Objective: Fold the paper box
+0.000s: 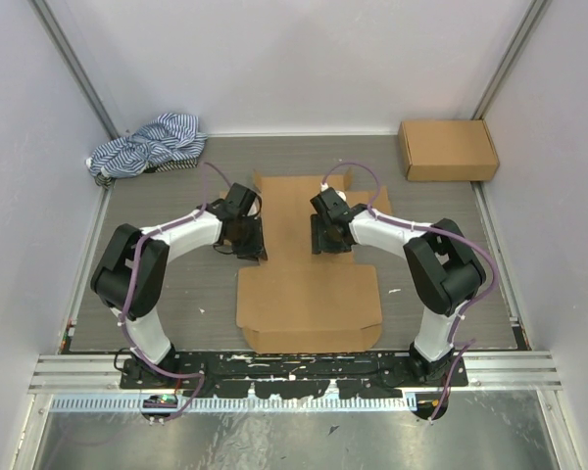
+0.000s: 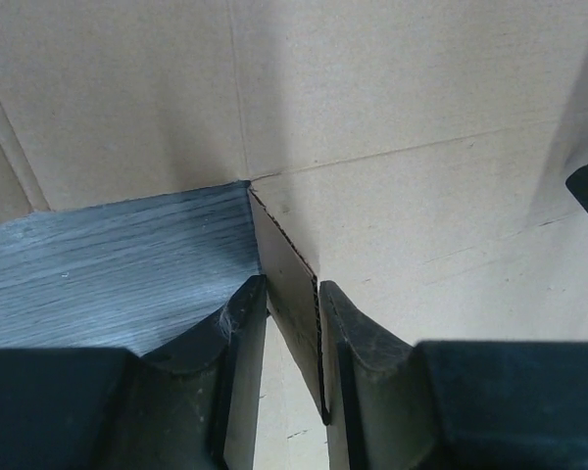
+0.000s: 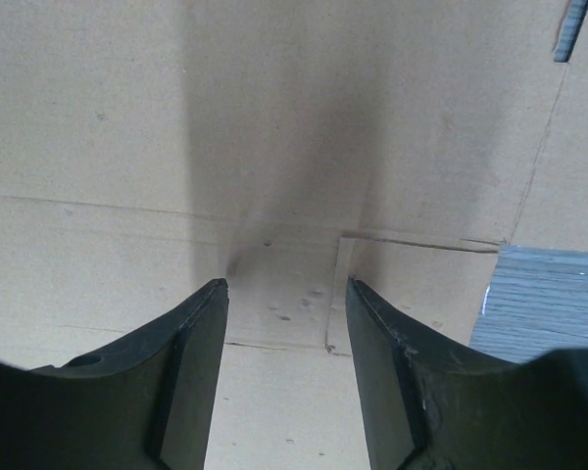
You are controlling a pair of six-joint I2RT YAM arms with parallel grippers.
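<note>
**A:** Where does the paper box [image 1: 309,299] lie?

**B:** Flat and unfolded in the middle of the table [image 1: 176,284], between the two arms. It is plain brown corrugated card, die-cut, with a broad round-cornered panel nearest the bases and narrower tabbed panels farther off.

**A:** And the table itself?

**B:** Dark grey, with a fine wood grain.

**A:** What is the left gripper [image 1: 243,235] doing?

**B:** It sits at the sheet's left edge. In its wrist view a narrow flap [image 2: 292,323] stands up from the sheet, showing its fluted cut edge. The black fingers [image 2: 237,333] stand slightly parted on either side of it, close but not squeezing.

**A:** The right gripper [image 1: 328,235]?

**B:** It hangs over the sheet's right part. Its fingers [image 3: 201,343] are partly open, with only flat, creased card below them, dotted with a few small dark specks.

**A:** Anything else?

**B:** A second box [image 1: 448,149], folded shut, in the far right corner, and a crumpled blue-and-white striped cloth [image 1: 147,147] in the far left.
</note>
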